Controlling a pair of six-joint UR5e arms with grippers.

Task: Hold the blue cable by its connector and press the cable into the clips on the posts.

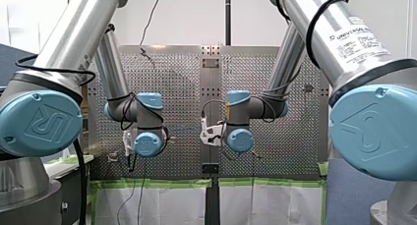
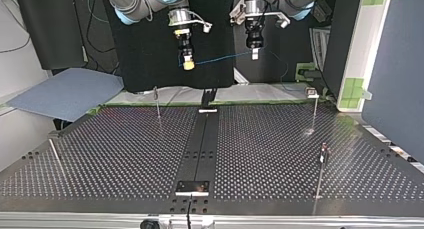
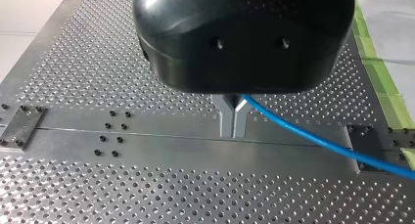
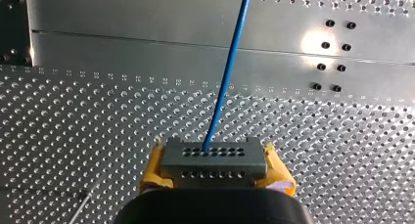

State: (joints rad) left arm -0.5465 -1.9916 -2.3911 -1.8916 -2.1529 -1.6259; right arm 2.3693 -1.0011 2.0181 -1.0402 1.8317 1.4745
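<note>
Both grippers hang high above the perforated table (image 2: pixel 125 154) with the blue cable (image 2: pixel 225 58) strung between them. My right gripper (image 2: pixel 187 64), at the top view's left, is shut on the grey connector (image 4: pixel 214 155), which its yellow pads (image 4: pixel 153 168) clamp from both sides. The blue cable (image 4: pixel 227 72) leaves the connector's face and runs ahead over the table. My left gripper (image 3: pixel 233 130) has its metal fingers shut on the blue cable (image 3: pixel 318 142), which trails off to one side. In the top view my left gripper (image 2: pixel 254 51) hangs at the right.
Thin upright posts stand on the table: one at the back left (image 2: pixel 157 103), one at the back right (image 2: pixel 314 109) with a clip on top, one at the right (image 2: pixel 321 169), and one at the left edge (image 2: pixel 56 156). A dark central rail (image 2: pixel 202 144) crosses the table.
</note>
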